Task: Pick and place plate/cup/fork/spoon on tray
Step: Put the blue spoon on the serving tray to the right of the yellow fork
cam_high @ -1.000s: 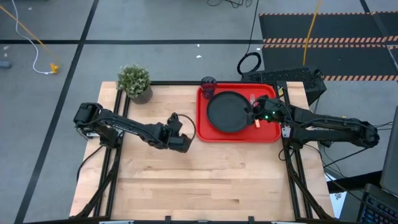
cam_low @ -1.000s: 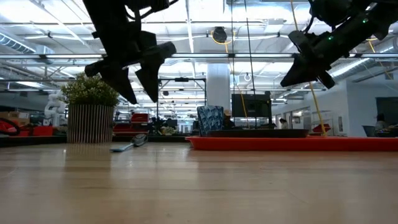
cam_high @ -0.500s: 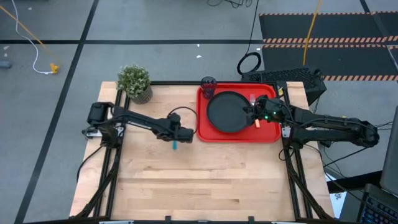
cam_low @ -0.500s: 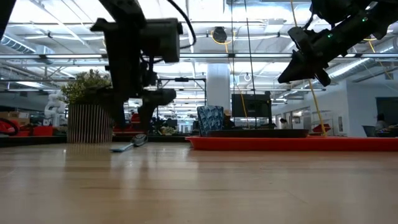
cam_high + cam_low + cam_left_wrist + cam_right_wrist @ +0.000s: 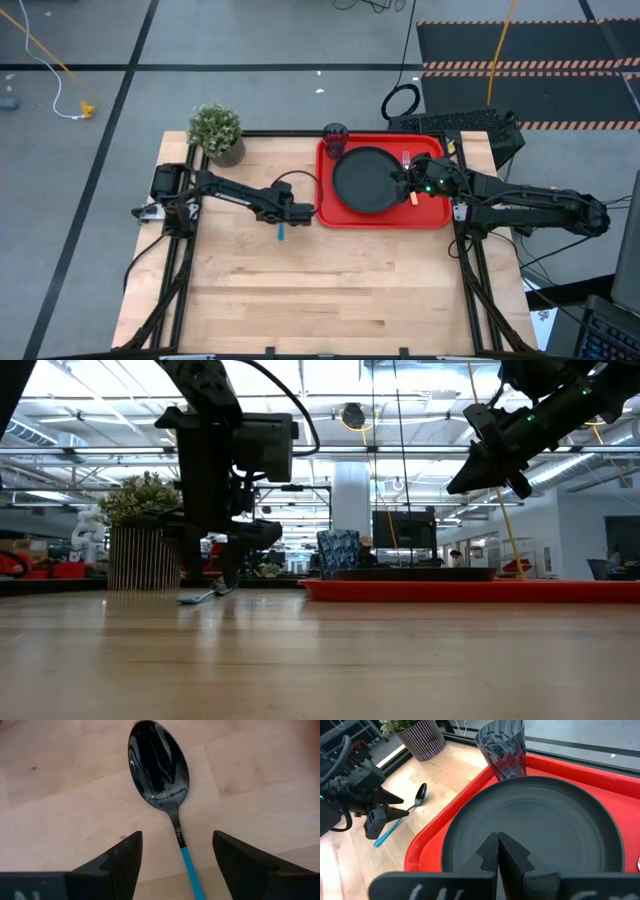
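The left gripper point(image 5: 296, 212) hangs just left of the tray point(image 5: 432, 217), where plate point(image 5: 366, 180), cup point(image 5: 335, 134) and fork point(image 5: 410, 180) sit. Low down, it nearly touches the spoon point(image 5: 207, 593). Its wrist camera shows fingers point(image 5: 120, 862) spread astride the handle, ready to pinch. The right gripper point(image 5: 500, 851) waits closed above the plate.

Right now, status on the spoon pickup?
Left gripper open, straddling spoon on table. Right gripper shut, above plate on tray. Nothing in the way.
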`<action>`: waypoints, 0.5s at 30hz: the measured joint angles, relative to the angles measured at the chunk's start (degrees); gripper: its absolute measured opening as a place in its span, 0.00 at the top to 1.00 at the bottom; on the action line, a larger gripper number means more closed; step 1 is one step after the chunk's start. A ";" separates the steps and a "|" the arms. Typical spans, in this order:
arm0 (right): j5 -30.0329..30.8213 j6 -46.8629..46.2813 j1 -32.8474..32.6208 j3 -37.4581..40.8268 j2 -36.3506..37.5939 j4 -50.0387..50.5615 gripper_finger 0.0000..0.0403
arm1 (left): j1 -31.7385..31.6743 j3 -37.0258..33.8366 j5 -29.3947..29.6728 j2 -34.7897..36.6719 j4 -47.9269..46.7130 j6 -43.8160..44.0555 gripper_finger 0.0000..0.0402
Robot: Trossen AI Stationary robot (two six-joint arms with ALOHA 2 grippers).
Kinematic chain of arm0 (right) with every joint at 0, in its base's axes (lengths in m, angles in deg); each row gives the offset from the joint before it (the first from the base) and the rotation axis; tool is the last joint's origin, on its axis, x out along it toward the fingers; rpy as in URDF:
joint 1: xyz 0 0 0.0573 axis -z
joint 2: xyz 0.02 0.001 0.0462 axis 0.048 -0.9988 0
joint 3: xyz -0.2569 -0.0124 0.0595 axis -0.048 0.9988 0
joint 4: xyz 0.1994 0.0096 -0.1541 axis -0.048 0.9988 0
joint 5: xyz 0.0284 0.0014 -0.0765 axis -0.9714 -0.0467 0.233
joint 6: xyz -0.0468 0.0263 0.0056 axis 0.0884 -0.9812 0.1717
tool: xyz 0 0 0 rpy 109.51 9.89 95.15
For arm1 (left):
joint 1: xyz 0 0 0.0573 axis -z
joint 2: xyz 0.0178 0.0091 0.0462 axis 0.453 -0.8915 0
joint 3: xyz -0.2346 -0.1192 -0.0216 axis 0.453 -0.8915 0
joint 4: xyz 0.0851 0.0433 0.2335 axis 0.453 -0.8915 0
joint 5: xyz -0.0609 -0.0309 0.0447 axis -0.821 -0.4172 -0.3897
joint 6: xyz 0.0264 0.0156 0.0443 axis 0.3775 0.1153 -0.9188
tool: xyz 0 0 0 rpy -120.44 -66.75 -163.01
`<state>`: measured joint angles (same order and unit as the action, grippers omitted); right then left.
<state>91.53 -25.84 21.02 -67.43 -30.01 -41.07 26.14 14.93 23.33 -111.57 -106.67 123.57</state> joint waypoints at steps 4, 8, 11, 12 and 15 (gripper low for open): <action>-0.05 0.07 0.00 0.00 0.00 0.16 1.00 | -0.22 -0.17 0.05 -0.01 0.29 0.89 0.51; -1.47 0.45 0.00 0.00 0.00 0.20 1.00 | -0.22 -1.75 -0.09 0.01 1.43 1.92 0.61; -1.53 0.48 0.00 0.00 0.00 0.20 1.00 | -0.29 -3.46 -1.26 0.02 2.30 2.82 0.66; -1.53 0.48 0.00 0.00 0.00 0.19 1.00 | -0.24 -4.16 -1.20 0.19 3.27 3.04 0.67; -1.53 0.48 0.00 0.00 0.00 0.16 1.00 | -0.20 -5.97 -0.84 0.47 6.01 3.04 0.68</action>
<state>90.00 -25.37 21.02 -67.43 -30.01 -40.91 25.94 8.95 22.48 -111.10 -100.67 126.61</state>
